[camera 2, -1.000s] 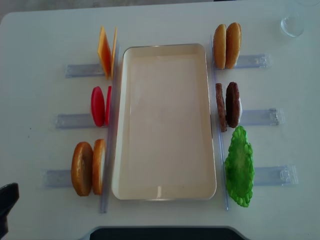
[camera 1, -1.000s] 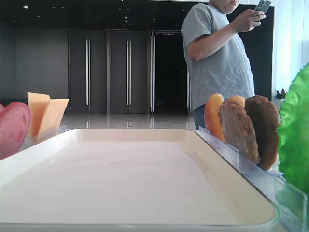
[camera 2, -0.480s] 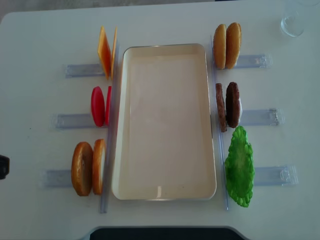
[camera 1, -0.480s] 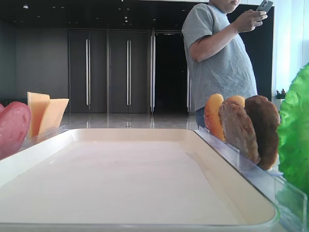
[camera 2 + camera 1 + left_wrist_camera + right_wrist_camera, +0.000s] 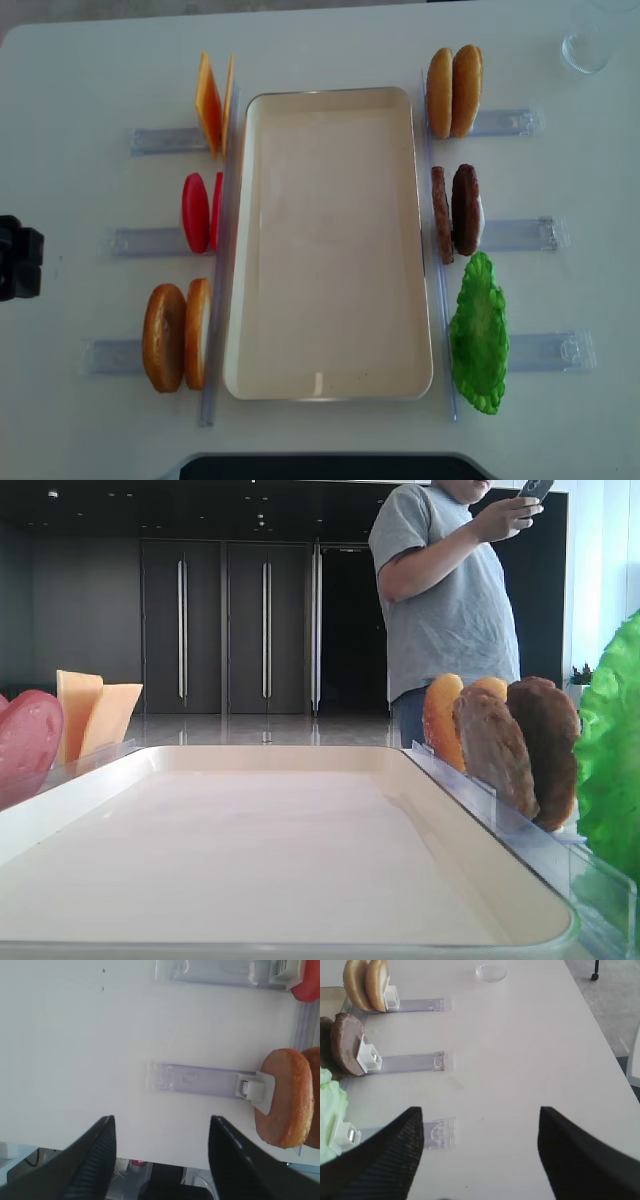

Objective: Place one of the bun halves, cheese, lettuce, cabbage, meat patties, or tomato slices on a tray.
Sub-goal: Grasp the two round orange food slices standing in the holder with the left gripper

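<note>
Bystander (image 5: pixel 445 590) in high view only.

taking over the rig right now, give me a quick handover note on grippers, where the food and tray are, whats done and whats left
Left gripper: jaws open, empty, over bare table beside the left-side bun halves.
Right gripper: jaws open, empty, over bare table right of the racks.
Tray: centre of the table, nothing on it.
Left of the tray, standing in racks: cheese, tomato slices, bun halves.
Right of it: a second pair of buns, meat patties, lettuce.
Done: nothing placed yet.
Left: grasp one item and set it on the tray.
</note>
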Motion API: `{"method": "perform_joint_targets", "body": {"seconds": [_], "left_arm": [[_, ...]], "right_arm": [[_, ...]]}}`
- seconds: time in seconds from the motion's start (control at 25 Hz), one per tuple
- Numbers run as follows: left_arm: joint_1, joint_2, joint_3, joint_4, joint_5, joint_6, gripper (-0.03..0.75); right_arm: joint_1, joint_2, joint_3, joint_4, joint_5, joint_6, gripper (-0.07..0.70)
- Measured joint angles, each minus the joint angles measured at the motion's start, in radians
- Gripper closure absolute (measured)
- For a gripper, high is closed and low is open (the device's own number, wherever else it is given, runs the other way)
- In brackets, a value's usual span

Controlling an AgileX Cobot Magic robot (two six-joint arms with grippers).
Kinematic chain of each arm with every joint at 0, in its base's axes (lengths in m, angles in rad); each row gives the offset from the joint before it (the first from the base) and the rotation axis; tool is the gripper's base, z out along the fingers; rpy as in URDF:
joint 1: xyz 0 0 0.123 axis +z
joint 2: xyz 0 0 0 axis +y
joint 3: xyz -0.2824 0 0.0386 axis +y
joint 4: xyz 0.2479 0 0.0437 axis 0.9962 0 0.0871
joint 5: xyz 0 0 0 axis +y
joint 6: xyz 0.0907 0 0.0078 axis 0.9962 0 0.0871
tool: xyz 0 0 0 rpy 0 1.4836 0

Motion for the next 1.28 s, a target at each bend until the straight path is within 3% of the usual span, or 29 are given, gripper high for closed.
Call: {"method": "perform_joint_targets", "body": {"seconds": [0.64,1.28], "left_arm": [[-0.001,0.009,-0.009,0.012,-0.004,-0.09,0.265],[-0.002,0.009,-0.009,-0.179,-0.003,-0.091,0.265]], "right_arm": [[0.0,0.0,0.0,0.0,0.0,0.0,0.166],[0.0,0.0,0.0,0.0,0.0,0.0,0.166]]}}
